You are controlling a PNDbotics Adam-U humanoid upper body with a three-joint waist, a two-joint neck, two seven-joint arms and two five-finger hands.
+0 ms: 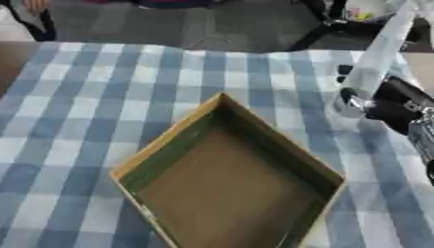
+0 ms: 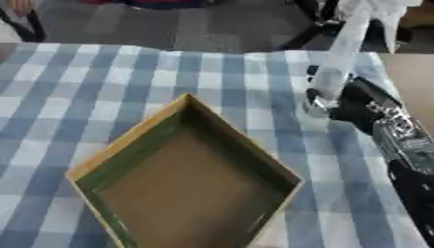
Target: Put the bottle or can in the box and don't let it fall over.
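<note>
The box [image 1: 229, 181] is set on the tabletop [image 1: 76, 111] toward its near edge, turned corner-on. The bottle [image 2: 335, 68] is found behind and right of it, near the right edge, with the right hand [image 2: 360, 104] just beside it.

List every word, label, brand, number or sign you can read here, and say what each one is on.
No text can be read in either view.
Bottle: pale and see-through, no label that can be made out.
Box: plain brown inside with greenish walls, no print showing.
Tablecloth: blue and white checks only.
Right robot hand: black, beside the bottle's lower end, no markings that can be read.
</note>
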